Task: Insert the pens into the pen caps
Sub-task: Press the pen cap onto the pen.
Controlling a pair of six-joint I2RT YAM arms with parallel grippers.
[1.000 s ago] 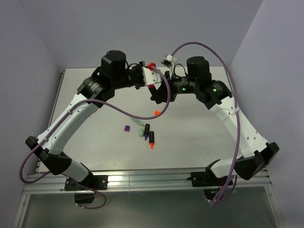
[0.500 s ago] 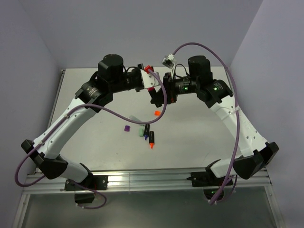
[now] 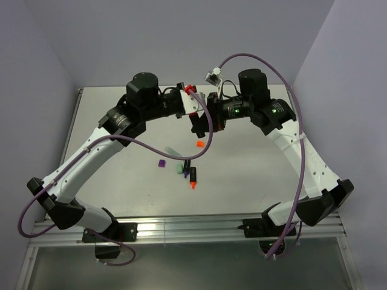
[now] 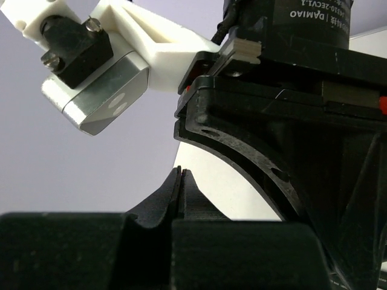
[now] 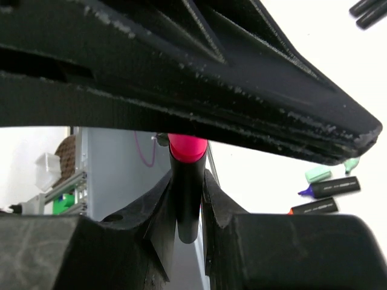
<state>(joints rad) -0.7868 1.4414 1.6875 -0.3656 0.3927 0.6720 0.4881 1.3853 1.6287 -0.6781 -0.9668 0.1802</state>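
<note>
Desk: a smooth, pale, matte sheet is being shown from above, with a ribbed metal rail along its near edge.
Arms: white shells with black joints are being held bent inward, claws tip to tip above the far middle of the desk. Purple cables are being draped over them.
Right claw: it is being kept narrow, with curved matte black fingers pressed against both sides of the pink pen.
Pink pen: a round, glossy black barrel is being held upright in the right wrist view, topped by a rounded bright pink end. Whether that end is a cap or a tip cannot be told.
Left claw: two matte black fingers are being held together, with only a hairline slit between them and nothing seen in it. In the right wrist view its scuffed black side is being shown crossing just above the pink end; contact cannot be told.
Loose pens: an orange-tipped pen and a purple-tipped pen, both with black barrels, are being seen lying side by side on the near middle of the desk.
Loose caps: small blocky plastic pieces are being seen lying near those pens: an orange cap, a purple cap and a green cap, the last just beside the purple-tipped pen.
</note>
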